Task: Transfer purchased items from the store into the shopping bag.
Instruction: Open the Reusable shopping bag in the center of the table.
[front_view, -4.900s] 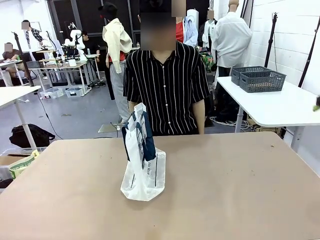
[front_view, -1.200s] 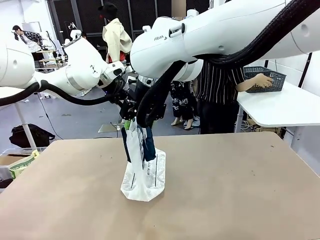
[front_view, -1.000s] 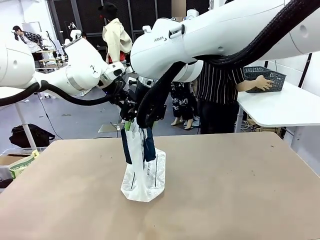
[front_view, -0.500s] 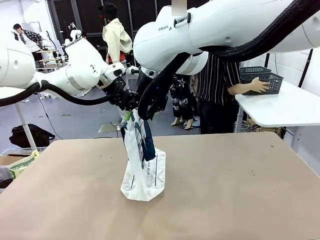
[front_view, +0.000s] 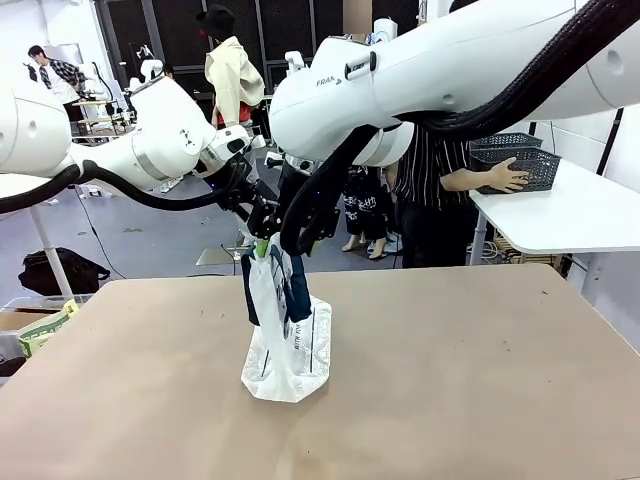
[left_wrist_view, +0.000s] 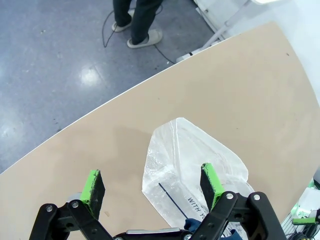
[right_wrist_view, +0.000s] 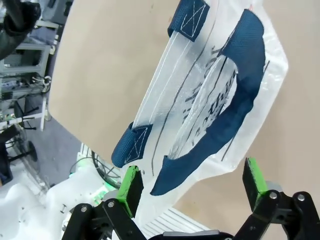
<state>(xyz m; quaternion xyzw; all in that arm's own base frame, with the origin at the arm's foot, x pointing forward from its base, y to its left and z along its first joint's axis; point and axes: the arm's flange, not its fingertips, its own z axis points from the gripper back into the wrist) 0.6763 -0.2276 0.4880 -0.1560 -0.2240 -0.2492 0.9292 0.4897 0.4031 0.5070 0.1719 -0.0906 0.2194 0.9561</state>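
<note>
Two arms: absent from the front view some seconds back, now both reaching in over the bag top.
Left tool (left_wrist_view: 151, 181): spread wide, green pads well apart, gripping nothing; hovering above the shopping bag (front_view: 287, 345), clear film visible beyond the pads.
Right tool (right_wrist_view: 191, 181): spread wide too, empty; navy handles (right_wrist_view: 235, 102) framed between its pads, farther off; contact not to be told.
Bag position: upright near the middle of the surface (front_view: 480, 390), base spread flat, top tall and narrow, mouth not yet pulled wide.
Person: no longer standing behind the bag; standing at the white side table (front_view: 575, 215), hand (front_view: 500, 178) on the store (front_view: 530, 168).
Store position: off the shared surface, well apart from the bag; contents not to be told.
Meaning for the task: probably the opening step, tools set to take the handles and spread the mouth; nothing transferred so far.
Materials: bag of thin, crinkly, translucent whitish film with dark print, limp, likely to slump; handles of woven navy strap, stitched at the ends; store of rigid dark grey lattice plastic, rectangular; surface smooth, matte tan.
</note>
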